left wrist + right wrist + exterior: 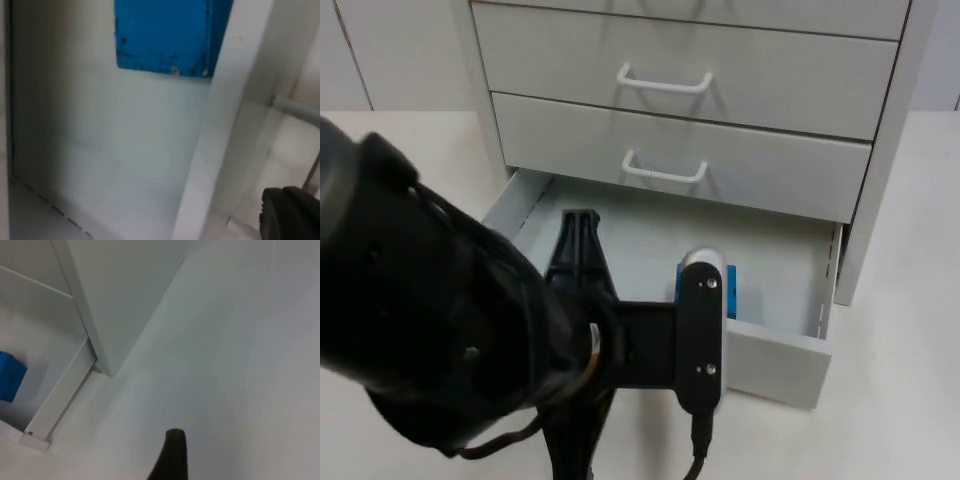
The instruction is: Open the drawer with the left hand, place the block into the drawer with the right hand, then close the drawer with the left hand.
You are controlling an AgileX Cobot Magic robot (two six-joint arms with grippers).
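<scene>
The bottom drawer (775, 360) of the white cabinet is pulled out over the table. A blue block (731, 292) lies inside it near the front panel, partly hidden behind my left arm (440, 330), which covers the near left of the top view. In the left wrist view the blue block (165, 35) rests on the drawer floor, with the front panel (235, 100) and its handle (295, 110) beside it. My left gripper (290, 217) is just outside that panel. My right gripper (170, 457) hangs over bare table beside the cabinet, away from the block (10, 375) and the drawer (60, 390).
Two upper drawers are shut, each with a white handle (663, 80) (663, 170). The cabinet's side wall (125, 290) stands on the white table (240, 365). There is free table (900, 300) to the right of the cabinet.
</scene>
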